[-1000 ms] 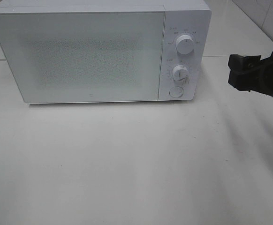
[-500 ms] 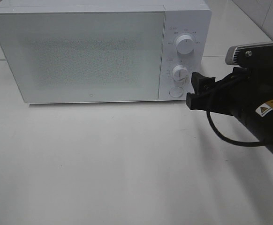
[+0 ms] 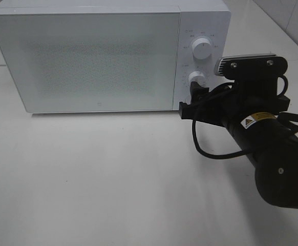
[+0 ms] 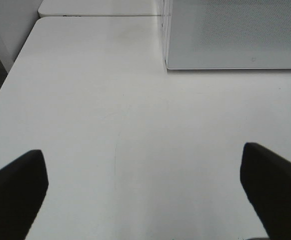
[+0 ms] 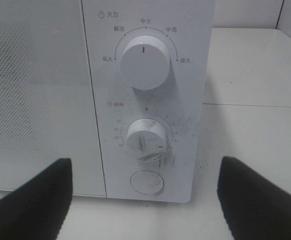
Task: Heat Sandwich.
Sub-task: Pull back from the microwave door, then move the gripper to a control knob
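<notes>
**Jaws apart on both arms, door shut, sandwich unseen**

The right gripper (image 3: 190,100) stands with its jaws spread and empty. The left gripper (image 4: 145,195) is spread wide over the table (image 3: 113,179), which offers broad free room up to its left edge. The microwave (image 3: 98,61) is closed. The sandwich shows in no view, and I cannot tell whether it is inside. The right arm faces the timer knob (image 5: 145,140), so setting the time likely remains. The round button (image 5: 146,182) sits just below.

Premises: a robotics test bench set up as a kitchen counter. Evidence: a white microwave (image 3: 87,56) on a plain white table (image 3: 113,179), white tiling (image 3: 292,20) at upper right of the frame, and a black robot arm (image 3: 277,159) with a yellow warning label (image 3: 255,119) at right.
</notes>
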